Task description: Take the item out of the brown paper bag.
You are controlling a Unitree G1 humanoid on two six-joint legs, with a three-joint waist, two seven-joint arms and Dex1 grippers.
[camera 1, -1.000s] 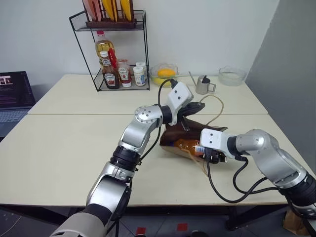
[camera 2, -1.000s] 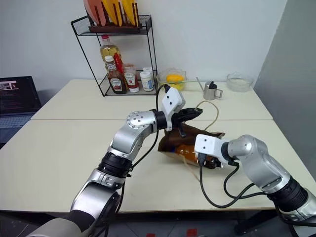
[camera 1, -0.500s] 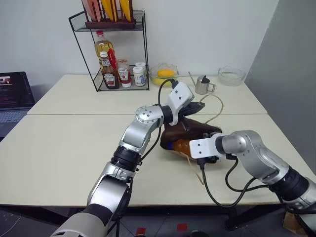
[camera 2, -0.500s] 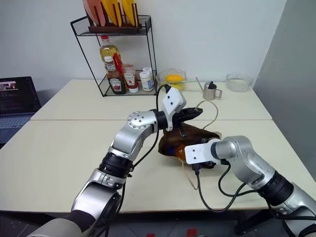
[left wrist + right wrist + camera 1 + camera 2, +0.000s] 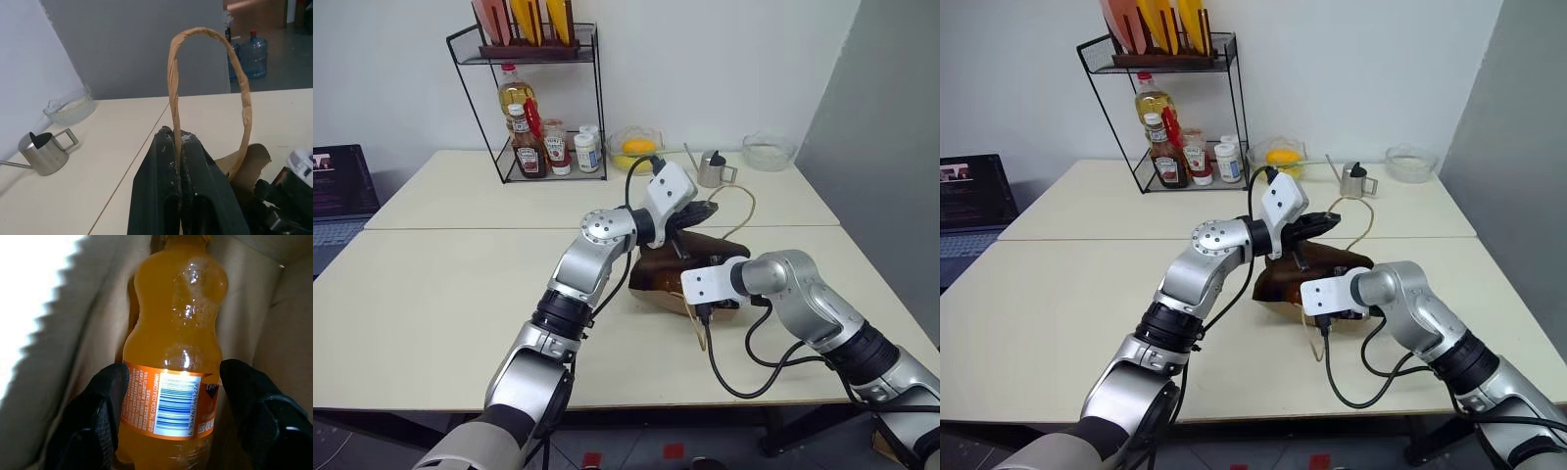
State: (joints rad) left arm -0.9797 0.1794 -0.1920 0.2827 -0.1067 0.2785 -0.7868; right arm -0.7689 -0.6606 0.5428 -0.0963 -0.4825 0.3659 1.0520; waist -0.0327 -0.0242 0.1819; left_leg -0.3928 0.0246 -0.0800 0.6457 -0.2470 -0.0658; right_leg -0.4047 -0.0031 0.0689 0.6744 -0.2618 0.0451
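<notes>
The brown paper bag [image 5: 707, 255] stands upright in the middle of the table. My left gripper [image 5: 177, 134] is shut on one looped cord handle [image 5: 211, 34] and holds it up above the bag [image 5: 1337, 259]. My right gripper [image 5: 173, 369] reaches into the bag's mouth, its white wrist [image 5: 713, 282] at the opening. Inside lies the item [image 5: 176, 323], a small bottle of orange drink with an orange label. The right fingers [image 5: 105, 401] are closed on its labelled part.
A black wire rack [image 5: 533, 127] with sauce bottles stands at the back. Beside it are a glass bowl with yellow fruit [image 5: 638, 147], a small metal pitcher [image 5: 712, 168] and another glass bowl [image 5: 769, 151]. A laptop [image 5: 337, 181] sits far left. The bag's second cord handle [image 5: 697, 328] trails toward the table's front.
My right hand has slid left and deeper into the bag's mouth and rolled its wrist. The left gripper has kept still with the handle.
</notes>
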